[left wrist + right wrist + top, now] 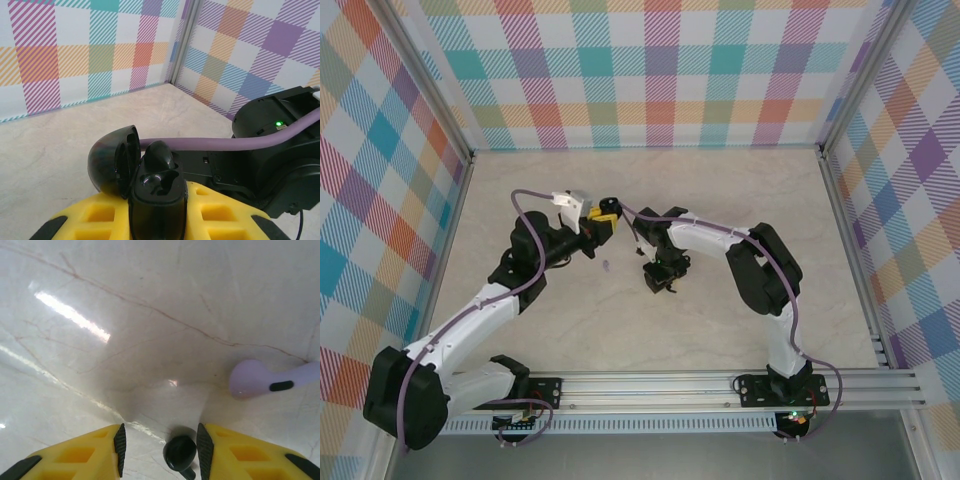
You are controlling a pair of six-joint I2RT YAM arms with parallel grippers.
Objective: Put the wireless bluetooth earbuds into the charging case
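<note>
The left gripper is clamping the black charging case tight between its yellow fingers near mid-table, with the lid swung open to one side (a socket is showing in the top face). Nearer and to the right, the right gripper is hanging low over the marble table. Its jaws are standing wider than the black earbud lying unpinched between them, close to one pad. A lilac earbud is lying on the table just left of that gripper.

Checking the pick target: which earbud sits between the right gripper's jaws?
The black earbud, lying between the jaws; the lilac earbud lies apart, outside them.
</note>
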